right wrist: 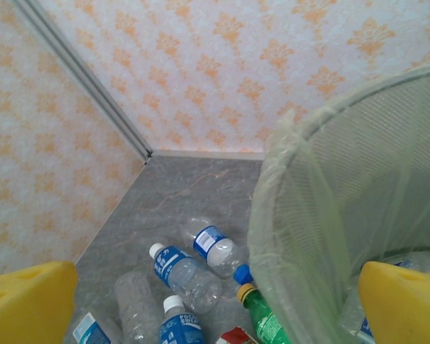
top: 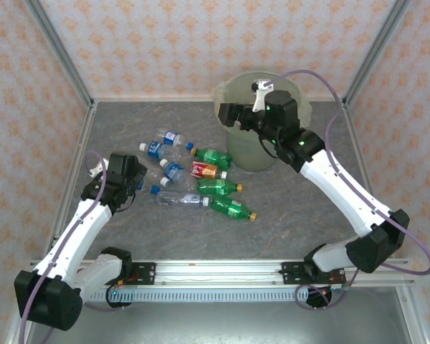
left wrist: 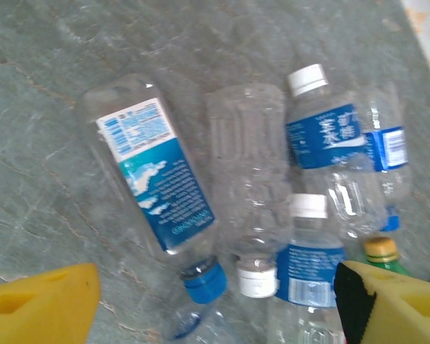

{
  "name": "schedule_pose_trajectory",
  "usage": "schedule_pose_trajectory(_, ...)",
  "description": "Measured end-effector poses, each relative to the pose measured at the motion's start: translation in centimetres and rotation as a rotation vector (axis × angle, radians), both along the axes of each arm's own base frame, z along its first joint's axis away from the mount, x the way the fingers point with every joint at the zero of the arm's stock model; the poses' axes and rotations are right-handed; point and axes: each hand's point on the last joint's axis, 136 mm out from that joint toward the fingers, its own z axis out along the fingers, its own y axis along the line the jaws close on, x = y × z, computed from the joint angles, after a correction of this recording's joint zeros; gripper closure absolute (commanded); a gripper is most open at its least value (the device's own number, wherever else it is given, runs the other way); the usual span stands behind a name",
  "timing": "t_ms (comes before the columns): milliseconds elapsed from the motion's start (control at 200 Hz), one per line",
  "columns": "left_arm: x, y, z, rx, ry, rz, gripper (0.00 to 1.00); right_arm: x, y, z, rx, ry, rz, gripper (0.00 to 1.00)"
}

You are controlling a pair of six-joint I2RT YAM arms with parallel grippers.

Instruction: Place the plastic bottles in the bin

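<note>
The left fingers [left wrist: 43,304] are spread wide with nothing between them, hanging over the heap of bottles [top: 193,179] on the tabletop [top: 165,240]. Below the gap between the two yellow pads lie the blue-capped end of a labelled bottle [left wrist: 158,179] and the white cap of a clear bottle [left wrist: 247,186] with no label. A white-capped bottle [left wrist: 322,136] lies just beside these, and the cap of a green bottle [left wrist: 382,254] peeks out next to one pad.

The step in hand looks like choosing one bottle to pinch. It would go best if the fingers straddle a single body across its narrow width, not two necks at once. They should come down until the pads flank it before closing, since crushed plastic may spring or roll aside.

The right fingers [right wrist: 29,304] are likewise spread and empty, held at the rim of the bin [right wrist: 358,193]. The bin stands toward the far side of the tabletop, near the heap. A bottle seems to lie inside it.
</note>
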Motion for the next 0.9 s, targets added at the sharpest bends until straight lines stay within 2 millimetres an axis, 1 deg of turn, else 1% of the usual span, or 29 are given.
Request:
schedule_pose_trajectory(50, 0.0, 0.4, -0.9, -0.014, 0.016, 0.016, 0.19, -0.3, 0.4, -0.1, -0.003, 0.0, 0.012, 0.0)
schedule_pose_trajectory(275, 0.6, 2.0, -4.1, -0.044, 0.085, 0.067, 0.24, -1.2, 1.1, 0.0, -0.008, -0.007, 0.04, 0.0)
schedule_pose_trajectory(491, 1.7, 2.3, -6.5, -0.058, 0.145, 0.056, 0.23, -1.8, 0.7, 0.9, -0.002, -0.029, 0.04, 0.0)
schedule_pose_trajectory(701, 2.5, 2.0, -9.2, -0.064, 0.219, 0.028, 0.23, -1.8, 0.4, 0.8, -0.009, -0.032, 0.028, 0.0)
schedule_pose_trajectory(896, 3.6, 1.9, -10.0, -0.07, 0.227, 0.022, 0.23, -1.7, 0.4, 0.4, -0.018, -0.028, 0.024, 0.0)
